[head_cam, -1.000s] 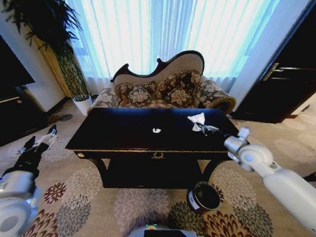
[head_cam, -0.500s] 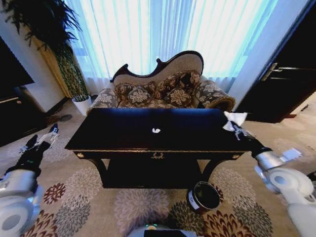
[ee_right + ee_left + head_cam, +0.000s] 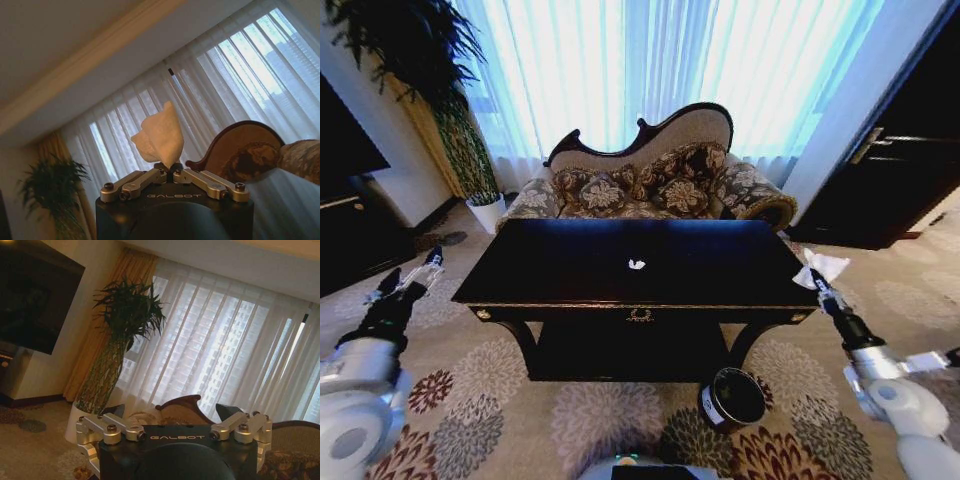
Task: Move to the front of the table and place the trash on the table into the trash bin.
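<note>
Paper wad, gripped by right gripper, has left table.

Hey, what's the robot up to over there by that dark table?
It's clearing trash off the table. The right tool is shut on a white paper wad, held in the air just off the table's right end. One small wad lies near the middle of the tabletop. The trash bin stands on the carpet in front of the table. The left tool hangs open at the left side, holding nothing.
</note>
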Controlling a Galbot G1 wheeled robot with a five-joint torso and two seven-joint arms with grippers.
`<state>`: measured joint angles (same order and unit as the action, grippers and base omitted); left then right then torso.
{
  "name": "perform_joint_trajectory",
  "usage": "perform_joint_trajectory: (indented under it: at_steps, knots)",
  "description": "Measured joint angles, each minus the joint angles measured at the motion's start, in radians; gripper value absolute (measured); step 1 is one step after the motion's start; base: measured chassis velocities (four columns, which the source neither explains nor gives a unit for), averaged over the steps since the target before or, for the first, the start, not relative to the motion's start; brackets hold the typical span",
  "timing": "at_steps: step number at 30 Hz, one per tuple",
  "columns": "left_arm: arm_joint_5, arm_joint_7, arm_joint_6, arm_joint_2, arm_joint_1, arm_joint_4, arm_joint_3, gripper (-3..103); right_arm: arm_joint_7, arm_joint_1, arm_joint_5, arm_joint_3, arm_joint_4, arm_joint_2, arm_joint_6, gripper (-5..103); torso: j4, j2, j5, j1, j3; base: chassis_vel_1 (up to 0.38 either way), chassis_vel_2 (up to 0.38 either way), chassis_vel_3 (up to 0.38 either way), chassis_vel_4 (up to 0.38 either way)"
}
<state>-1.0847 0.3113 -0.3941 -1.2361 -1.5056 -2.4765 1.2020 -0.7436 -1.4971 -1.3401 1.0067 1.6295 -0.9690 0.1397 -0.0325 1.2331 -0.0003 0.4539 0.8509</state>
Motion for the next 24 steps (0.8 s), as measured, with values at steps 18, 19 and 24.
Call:
perform_joint_trajectory:
  at_steps: [18,19,24]
  knots:
    - [0.032,-0.002,0.003,0.000,0.001,0.018,-0.016,100,-0.451,0.083,0.033,-0.169,-0.483,-0.027,0.011,1,-0.0003,0.000,0.0001,0.000,0.000,0.000,0.000,0.000,0.000]
    - [0.032,-0.002,0.003,0.000,0.001,0.018,-0.016,100,-0.451,0.083,0.033,-0.169,-0.483,-0.027,0.011,1,-0.0003,0.000,0.0001,0.000,0.000,0.000,0.000,0.000,0.000]
    - [0.035,-0.002,0.003,-0.002,-0.004,0.007,-0.013,100,-0.316,0.177,0.251,-0.297,-0.683,-0.026,0.120,1,0.0000,0.000,0.0003,0.000,0.000,0.000,0.000,0.000,0.000]
